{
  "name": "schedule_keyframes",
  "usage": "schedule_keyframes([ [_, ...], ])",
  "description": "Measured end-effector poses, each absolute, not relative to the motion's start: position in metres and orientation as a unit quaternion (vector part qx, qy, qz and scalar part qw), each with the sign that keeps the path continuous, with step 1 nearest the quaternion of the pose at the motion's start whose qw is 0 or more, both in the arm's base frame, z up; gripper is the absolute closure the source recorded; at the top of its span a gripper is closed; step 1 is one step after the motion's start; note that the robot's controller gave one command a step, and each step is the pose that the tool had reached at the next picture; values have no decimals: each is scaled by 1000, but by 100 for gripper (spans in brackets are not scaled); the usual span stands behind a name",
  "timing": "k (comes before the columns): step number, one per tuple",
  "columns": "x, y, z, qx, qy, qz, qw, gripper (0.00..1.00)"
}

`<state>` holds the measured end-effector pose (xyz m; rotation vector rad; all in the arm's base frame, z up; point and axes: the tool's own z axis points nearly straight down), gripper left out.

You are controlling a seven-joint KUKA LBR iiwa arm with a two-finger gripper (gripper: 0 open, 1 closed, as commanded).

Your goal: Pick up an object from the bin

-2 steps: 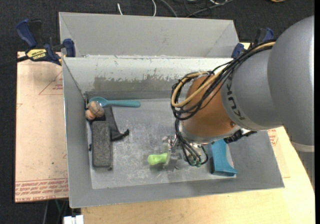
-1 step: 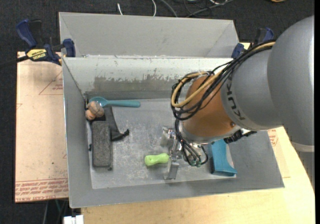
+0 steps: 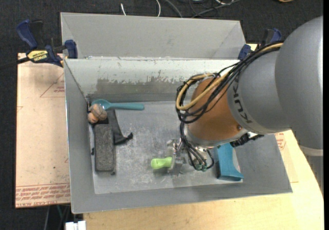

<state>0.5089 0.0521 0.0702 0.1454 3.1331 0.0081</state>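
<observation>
My gripper [image 3: 178, 158] is low in the bin's front middle, under the arm's orange cover. A small light-green thing [image 3: 161, 163] lies on the bin floor just to its left, touching or nearly touching it. Whether the green thing is between the gripper's tips cannot be made out. A blue flat thing [image 3: 226, 162] lies slanted just right of the gripper, partly hidden by the arm.
Along the left wall lie a grey oblong block [image 3: 104, 147], a black angled piece [image 3: 119, 132], a small brown lump [image 3: 95, 116] and a teal spoon [image 3: 119, 105]. The arm and its cables cover the bin's right half.
</observation>
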Motion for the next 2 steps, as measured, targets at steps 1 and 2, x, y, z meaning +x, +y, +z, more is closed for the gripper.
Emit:
schedule_keyframes([
  [1,509,52,70,46,999,3,2,100],
  [2,501,54,70,1,1000,2,4,100],
])
